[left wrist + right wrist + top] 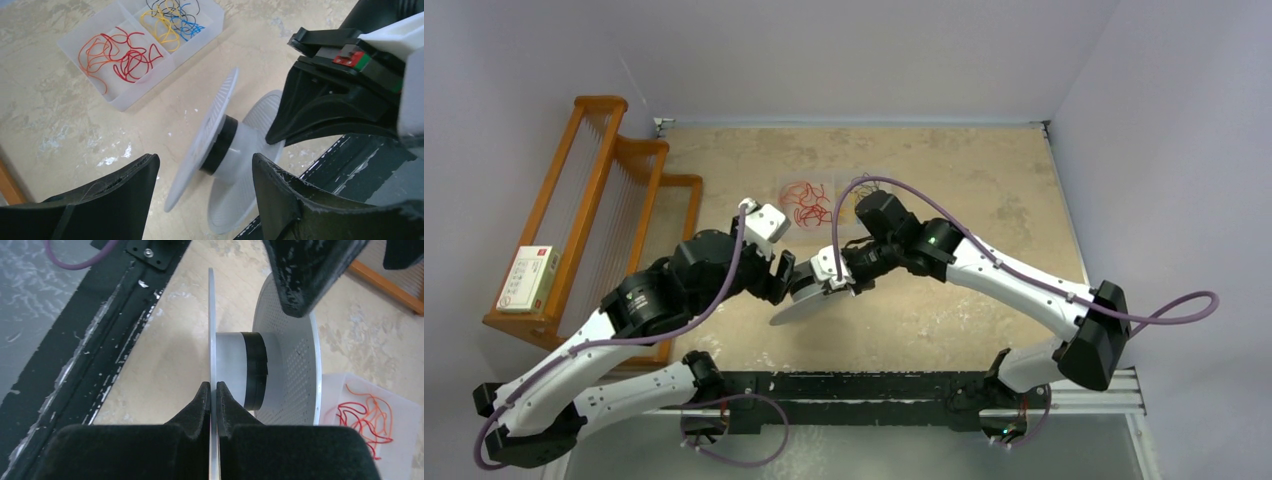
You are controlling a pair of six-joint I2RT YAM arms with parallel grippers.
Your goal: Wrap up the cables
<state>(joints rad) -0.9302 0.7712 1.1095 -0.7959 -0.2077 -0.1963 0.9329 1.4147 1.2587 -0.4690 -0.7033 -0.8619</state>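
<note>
The white spool [809, 300] has two round flanges and a hub with a black band [256, 371]. It is tilted well above the table. My right gripper [213, 388] is shut on the edge of one flange [211, 315]. It also shows in the top view [839, 280]. My left gripper [205, 160] is open and empty, its jaws on either side of the spool [235, 150] without touching it. The yellow cables [161, 29] lie curled in a clear tray [125, 102], next to black and blue wires. Orange strands [95, 55] lie with red wires in the other compartment.
The clear tray [824, 200] sits on the table beyond both grippers. A wooden rack [609, 190] with a white box [529, 278] on it stands at the left. A black rail [874, 395] runs along the near edge.
</note>
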